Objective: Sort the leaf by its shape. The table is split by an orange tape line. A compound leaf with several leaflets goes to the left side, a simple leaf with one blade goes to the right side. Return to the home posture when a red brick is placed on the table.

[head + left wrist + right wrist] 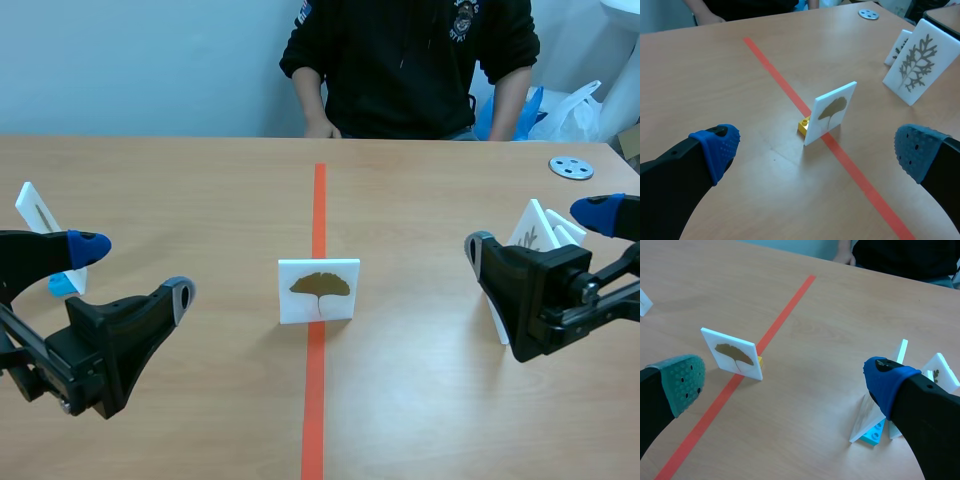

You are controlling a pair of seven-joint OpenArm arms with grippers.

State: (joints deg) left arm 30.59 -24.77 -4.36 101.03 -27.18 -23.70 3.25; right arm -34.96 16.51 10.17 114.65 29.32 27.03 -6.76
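Nearest us, the left gripper [135, 268] and the right gripper [540, 230] hang low over the table [200, 180], each with its fingers spread wide, holding and touching nothing. Between them the leaf card [319, 290] stands upright on the orange tape line [319, 200], with a small yellow brick [804, 125] at its foot. We judge it light, stiff, smooth and easy to tip. A pinch across its thin top edge, one pad on each face, looks safest. Behind the right gripper stand other cards [914, 65], and a person [410, 60] sits across the table.
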